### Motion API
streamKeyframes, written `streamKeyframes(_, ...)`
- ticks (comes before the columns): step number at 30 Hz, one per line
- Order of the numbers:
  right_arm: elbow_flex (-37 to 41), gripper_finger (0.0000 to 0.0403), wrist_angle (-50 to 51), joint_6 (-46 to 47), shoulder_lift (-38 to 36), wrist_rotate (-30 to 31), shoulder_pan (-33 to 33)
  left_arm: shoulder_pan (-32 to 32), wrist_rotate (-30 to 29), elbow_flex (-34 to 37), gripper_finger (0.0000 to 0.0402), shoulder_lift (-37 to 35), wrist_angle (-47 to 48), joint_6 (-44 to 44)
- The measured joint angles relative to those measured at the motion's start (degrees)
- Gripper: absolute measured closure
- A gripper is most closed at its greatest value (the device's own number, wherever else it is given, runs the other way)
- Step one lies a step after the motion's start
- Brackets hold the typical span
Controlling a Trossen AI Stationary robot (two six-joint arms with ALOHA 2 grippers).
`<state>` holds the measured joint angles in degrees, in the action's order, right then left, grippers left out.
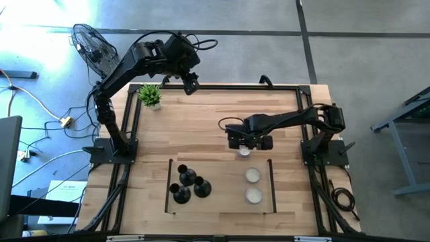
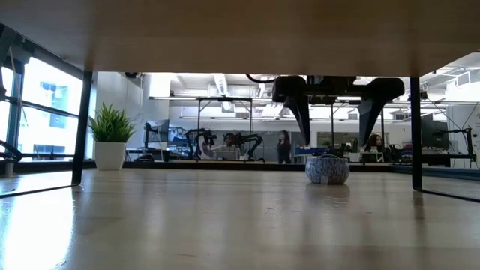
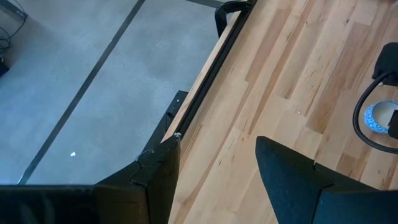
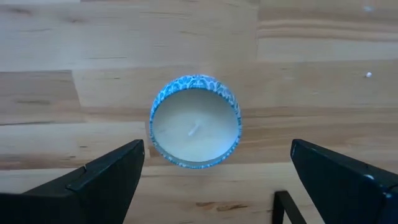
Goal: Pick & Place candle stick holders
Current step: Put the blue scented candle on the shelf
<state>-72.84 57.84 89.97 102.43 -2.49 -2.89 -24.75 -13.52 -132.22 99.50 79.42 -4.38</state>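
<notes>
Three candle stick holders (image 1: 191,185) upright, stems vertical; right gripper (image 1: 244,143) spread wide above a candle (image 4: 194,121); left gripper (image 3: 217,180) parted.

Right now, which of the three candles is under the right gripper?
The candle farthest from the table's front edge, between the right gripper's open fingers; the other two candles sit nearer the front.

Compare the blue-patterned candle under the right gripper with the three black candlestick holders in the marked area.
The round blue-patterned candle is low and squat, with pale wax and a wick; the black candlestick holders have domed bases and thin upright stems.
The candle stands alone, below the open right gripper; the holders cluster together with no gripper near.
The candle lies outside the marked area; the holders stand inside it.
All rest on the wooden table.
</notes>
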Motion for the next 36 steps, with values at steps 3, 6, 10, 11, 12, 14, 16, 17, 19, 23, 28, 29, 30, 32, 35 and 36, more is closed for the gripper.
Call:
streamKeyframes(3,0.00,0.0005,0.07,0.00,0.00,-0.01,-0.15,0.00,0.00,0.00,0.0197,0.00,0.00,-0.02)
streamKeyframes(6,-0.02,0.0005,-0.08,-0.01,0.64,-0.44,-0.48,0.02,0.00,0.00,0.0197,0.00,0.00,-0.01)
streamKeyframes(10,0.00,0.0005,-1.31,-2.69,2.71,-2.99,-1.39,0.00,0.00,0.00,0.0197,0.00,0.00,0.00)
streamKeyframes(11,0.00,0.0005,-1.62,-3.31,3.09,-3.23,-1.62,0.02,0.00,0.00,0.0197,0.00,0.00,-0.02)
streamKeyframes(12,-0.02,0.0005,-1.82,-3.68,3.39,-3.42,-1.64,0.00,0.02,0.00,0.0197,0.00,0.00,-0.02)
streamKeyframes(14,0.00,0.0005,-2.34,-3.95,3.54,-2.53,-1.64,0.02,0.02,0.00,0.0197,0.00,0.00,0.00)
streamKeyframes(16,-0.04,0.0005,-2.83,-3.96,3.41,-1.55,-1.64,0.01,0.02,0.00,0.0197,0.00,0.00,-0.01)
streamKeyframes(17,-0.04,0.0005,-3.03,-3.96,3.37,-1.54,-1.66,0.01,0.02,0.00,0.0197,0.00,0.00,-0.01)
streamKeyframes(19,-0.04,0.0005,-3.73,-4.29,3.37,-1.80,-1.82,0.02,0.02,0.00,0.0197,0.00,0.00,-0.01)
streamKeyframes(23,-0.04,0.0005,-4.45,-4.91,3.34,-1.96,-1.97,0.00,0.02,0.00,0.0197,0.00,0.00,0.00)
streamKeyframes(28,-0.07,0.0005,-3.95,-4.53,4.44,-2.79,-1.97,0.00,0.02,0.00,0.0197,0.00,0.00,-0.02)
streamKeyframes(29,-0.07,0.0005,-3.95,-4.69,4.81,-3.16,-1.97,0.01,0.02,0.00,0.0197,0.00,0.00,0.00)
streamKeyframes(30,-0.07,0.0005,-4.05,-4.89,5.28,-3.53,-1.97,0.02,0.02,0.00,0.0197,0.00,0.00,-0.02)
streamKeyframes(32,-0.07,0.0005,-4.12,-5.32,5.64,-4.05,-1.99,0.02,0.02,0.00,0.0197,0.00,0.00,-0.02)
streamKeyframes(35,-0.07,0.0005,-4.11,-5.35,5.89,-4.03,-1.99,0.00,0.02,0.00,0.0197,0.00,0.00,0.00)
streamKeyframes(36,-0.07,0.0005,-4.15,-5.35,5.97,-3.95,-1.99,0.01,0.02,0.00,0.0197,0.00,0.00,0.00)
